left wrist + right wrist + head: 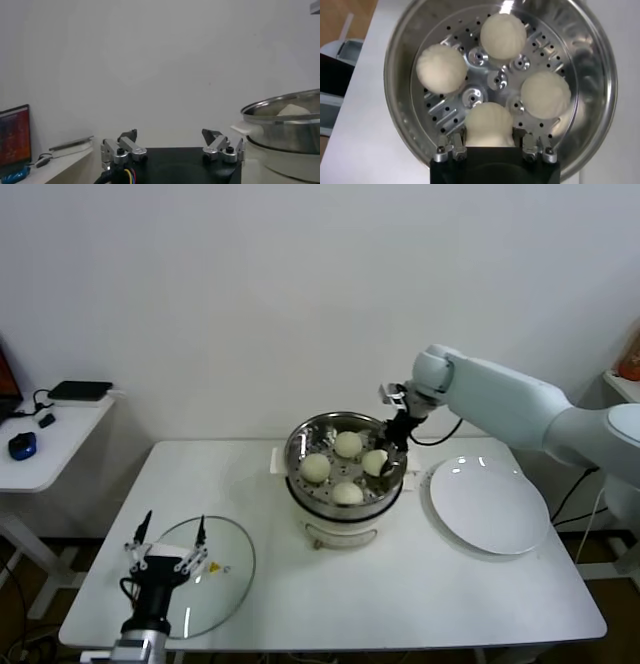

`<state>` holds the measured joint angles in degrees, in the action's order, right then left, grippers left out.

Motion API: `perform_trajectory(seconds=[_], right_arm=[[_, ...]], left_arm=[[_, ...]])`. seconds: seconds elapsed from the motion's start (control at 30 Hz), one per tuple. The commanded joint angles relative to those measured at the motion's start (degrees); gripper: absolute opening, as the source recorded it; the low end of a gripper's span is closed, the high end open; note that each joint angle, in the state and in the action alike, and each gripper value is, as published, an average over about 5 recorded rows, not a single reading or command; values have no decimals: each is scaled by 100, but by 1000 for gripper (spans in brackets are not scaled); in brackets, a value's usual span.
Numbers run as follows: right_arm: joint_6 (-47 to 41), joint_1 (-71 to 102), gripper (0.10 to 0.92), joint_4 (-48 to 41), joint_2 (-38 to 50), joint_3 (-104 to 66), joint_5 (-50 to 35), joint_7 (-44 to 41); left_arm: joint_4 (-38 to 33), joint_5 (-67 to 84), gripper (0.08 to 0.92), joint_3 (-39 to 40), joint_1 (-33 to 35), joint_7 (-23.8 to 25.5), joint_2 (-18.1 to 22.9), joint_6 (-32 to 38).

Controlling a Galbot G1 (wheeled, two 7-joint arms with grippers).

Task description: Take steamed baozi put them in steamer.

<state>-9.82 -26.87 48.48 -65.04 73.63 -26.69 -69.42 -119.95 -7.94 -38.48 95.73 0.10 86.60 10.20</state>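
Your right claw [489, 146] is clenching the nearest bun [489, 125] inside the steamer [395, 90]; three buns are sitting just beyond; they're looking soft and light, so be squeezing the sides gently; the left claw [171, 536], spread wide, is idling over the lid [225, 579].

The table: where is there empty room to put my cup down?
Bare tabletop runs along the front edge, between the glass lid and the white plate, and in front of the steamer. The steamer is crowded: four baozi fill it, and the right tool is shut on one.
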Motion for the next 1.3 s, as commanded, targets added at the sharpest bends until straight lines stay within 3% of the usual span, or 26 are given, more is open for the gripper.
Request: perform_trajectory(seconds=[0.03,0.33,0.67,1.03,1.3], right_arm=[[59,144,614,-174,-65,-69,275,-8],[70,186,622,-174,-110,-117,288,21],[97,156,814,-141,-82,-174,268,-34],[105,-184,823,205,107,-178,-154,-110],[115,-136,823,781,742,-925,-390,334]], left_arm=[[9,-9,823,4,5,1,-6,6],[9,-19,823,13,-5,1,0,1],[10,-24,823,2,-27,-2,-6,-13],[-17,-36,823,4,-15,3,-7,-24],[-16,-67,823,23,-32,3,1,-34]])
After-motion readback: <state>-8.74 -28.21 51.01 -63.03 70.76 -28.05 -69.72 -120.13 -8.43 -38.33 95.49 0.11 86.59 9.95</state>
